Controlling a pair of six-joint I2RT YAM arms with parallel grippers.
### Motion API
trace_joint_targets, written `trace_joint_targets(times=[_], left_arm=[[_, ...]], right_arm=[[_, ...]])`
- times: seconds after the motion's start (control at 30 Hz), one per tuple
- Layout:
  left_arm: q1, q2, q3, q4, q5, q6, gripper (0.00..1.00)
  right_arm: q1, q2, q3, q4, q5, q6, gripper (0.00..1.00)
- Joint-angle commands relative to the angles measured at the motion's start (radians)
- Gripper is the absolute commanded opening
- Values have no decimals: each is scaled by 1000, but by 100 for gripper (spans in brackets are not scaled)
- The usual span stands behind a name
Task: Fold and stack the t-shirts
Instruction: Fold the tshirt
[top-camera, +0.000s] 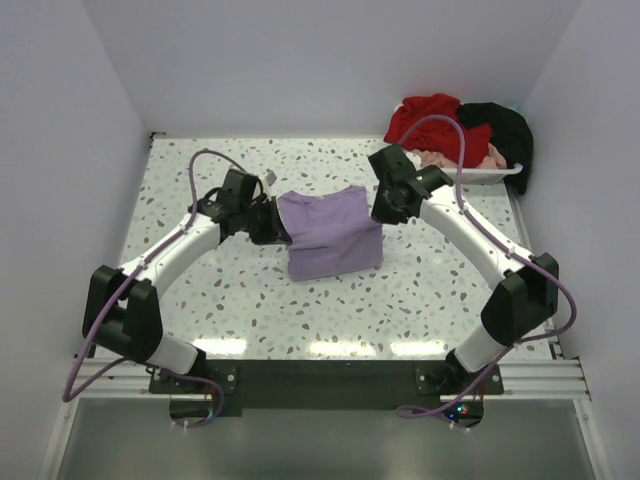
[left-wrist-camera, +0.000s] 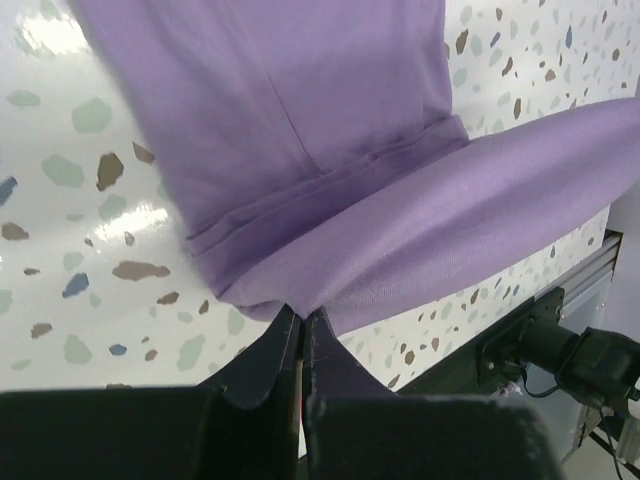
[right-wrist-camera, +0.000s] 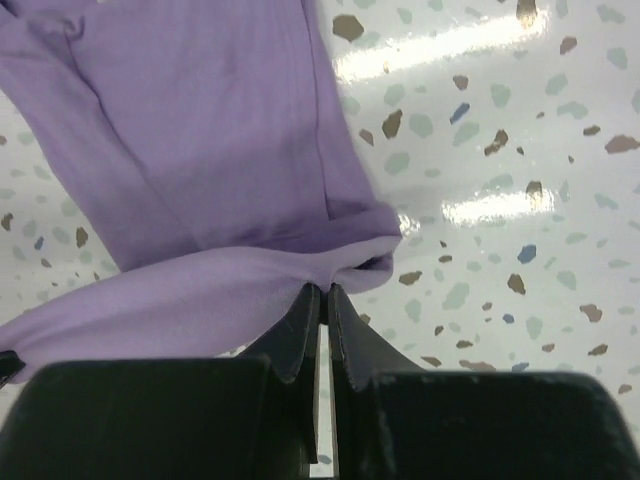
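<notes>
A lavender t-shirt hangs partly folded over the middle of the speckled table. My left gripper is shut on its left edge; in the left wrist view the black fingertips pinch a fold of the lavender t-shirt. My right gripper is shut on the right edge, and the right wrist view shows its tips pinching the lavender t-shirt by a rolled hem. Red, black and pale pink t-shirts lie heaped at the back right.
The heap sits in a white tray in the back right corner by the wall. White walls close the table on three sides. A metal rail with both arm bases runs along the near edge.
</notes>
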Motion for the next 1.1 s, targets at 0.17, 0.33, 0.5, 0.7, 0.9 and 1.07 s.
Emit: trace_joint_targets(times=[0.17,0.33,0.5,0.7,0.9,1.07], left_arm=[[63,154,189,39,50,67,0],[89,233,256,48,61,67,0],[114,299,308,68,75,65,0],[140,382,376,81,82,59,0],[161,450,419,91,65,36,0],[170,493,442,117,62,21,0]], right_arm=[[-63,179,245,38,-20,-94,0],[-86,282,371,31,-40,-119,0],[-109,377,458,32,-54,-139,0],[-135,467,558,32,-78,-159,0],[-154,552,656,37,-120,-172,0],[-163,619,703,40,-141,-180,0]])
